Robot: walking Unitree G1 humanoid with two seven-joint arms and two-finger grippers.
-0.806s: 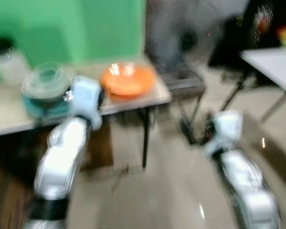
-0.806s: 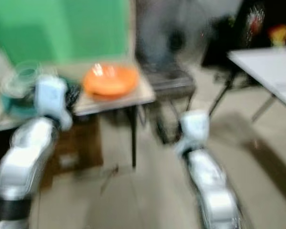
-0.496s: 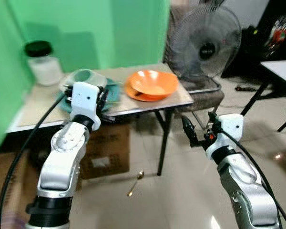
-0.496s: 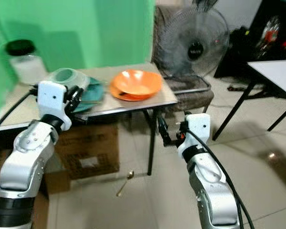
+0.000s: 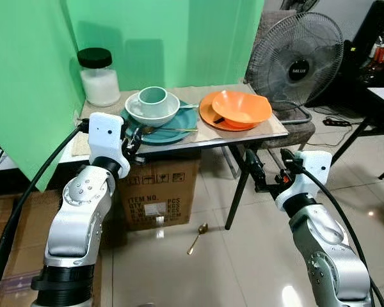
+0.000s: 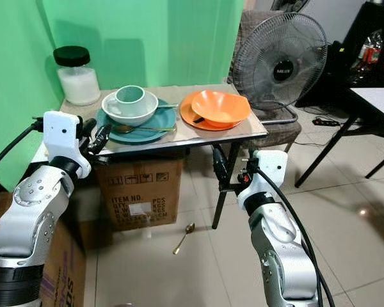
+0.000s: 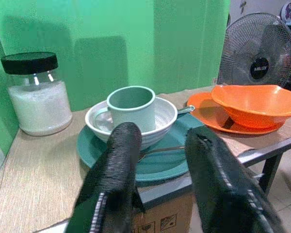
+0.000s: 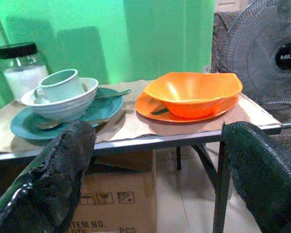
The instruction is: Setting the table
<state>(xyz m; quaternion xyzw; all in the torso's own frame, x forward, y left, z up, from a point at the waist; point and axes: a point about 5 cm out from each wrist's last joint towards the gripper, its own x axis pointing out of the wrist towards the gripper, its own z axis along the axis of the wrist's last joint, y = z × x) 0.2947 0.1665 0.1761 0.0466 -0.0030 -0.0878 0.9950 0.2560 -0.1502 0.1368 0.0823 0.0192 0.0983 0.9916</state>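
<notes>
A small table stands against a green wall, seen from the robot's head looking down. At the table's ten o'clock corner sits a glass jar of white grains with a black lid. Beside it toward three o'clock is a teal plate carrying a white bowl, and inside the bowl stands a pale green cup. A spoon lies across the plate's near edge. Next comes an orange plate with an orange bowl on it; the right wrist view adds a dark utensil tucked under that bowl, and a second spoon handle behind the white bowl. The left gripper hovers at the table's front edge, at about seven o'clock from the teal plate; the left wrist view shows its fingers parted and holding nothing. The right gripper hovers in front of the table's right end, its fingers spread wide and empty. Under the table is a cardboard box. On the tiled floor, at five o'clock from the box, lies a fallen spoon. A standing fan is at two o'clock.
</notes>
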